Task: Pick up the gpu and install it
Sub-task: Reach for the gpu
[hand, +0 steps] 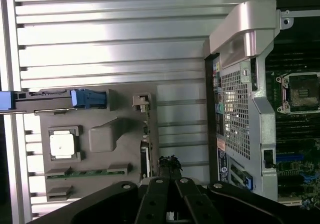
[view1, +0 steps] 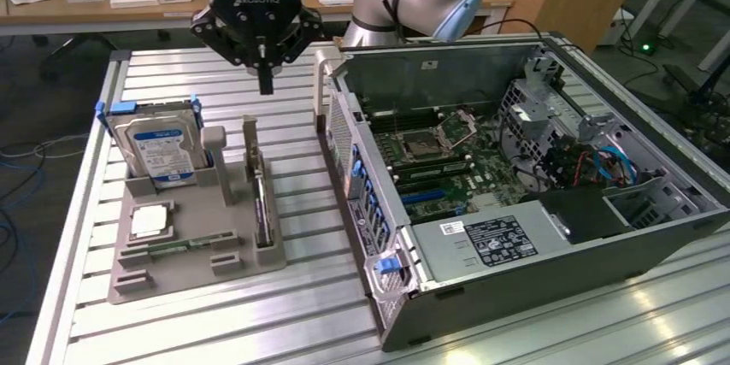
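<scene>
Nearest in the exterior view, the slatted metal desk (view1: 228, 322) carries a grey holder tray (view1: 194, 273) toward the exterior view's left and an open computer case (view1: 514, 288) toward its right. A strip of bare slats runs between them. On the tray's near part lie a green memory stick (view1: 177, 247) and a square processor chip (view1: 149, 221).

Farther back, the gpu (view1: 263, 207) stands on edge in a slot along the tray's side nearest the case. It is thin and dark and is held between upright posts. The case's perforated rear wall (view1: 342, 138) rises just beside it across the strip. The hard drive (view1: 160, 150) stands upright at the tray's far left corner, apart from the gpu.

Beyond the gpu's far end, the end effector (view1: 265, 85) hangs above the desk. Its fingers are clenched together on nothing and it touches nothing. Inside the case the motherboard (view1: 456, 173) lies exposed.
</scene>
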`<state>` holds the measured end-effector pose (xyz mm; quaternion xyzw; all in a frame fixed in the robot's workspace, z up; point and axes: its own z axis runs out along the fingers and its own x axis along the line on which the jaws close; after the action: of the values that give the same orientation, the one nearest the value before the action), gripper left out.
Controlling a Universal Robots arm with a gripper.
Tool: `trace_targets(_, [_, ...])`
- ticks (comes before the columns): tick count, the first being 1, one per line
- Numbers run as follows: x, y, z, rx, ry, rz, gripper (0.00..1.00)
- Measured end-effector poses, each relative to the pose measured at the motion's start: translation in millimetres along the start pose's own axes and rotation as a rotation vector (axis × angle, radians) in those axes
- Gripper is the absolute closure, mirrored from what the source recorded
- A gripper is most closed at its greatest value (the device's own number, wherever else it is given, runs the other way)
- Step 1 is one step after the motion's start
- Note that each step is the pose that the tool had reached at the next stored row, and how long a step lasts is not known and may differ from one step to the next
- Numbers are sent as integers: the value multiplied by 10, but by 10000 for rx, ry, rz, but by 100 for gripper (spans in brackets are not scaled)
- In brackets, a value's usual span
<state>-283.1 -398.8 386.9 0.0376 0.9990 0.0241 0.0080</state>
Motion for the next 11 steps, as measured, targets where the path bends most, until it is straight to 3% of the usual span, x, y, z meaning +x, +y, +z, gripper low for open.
trace_targets(11, [187,-14,7,3,36,1,89])
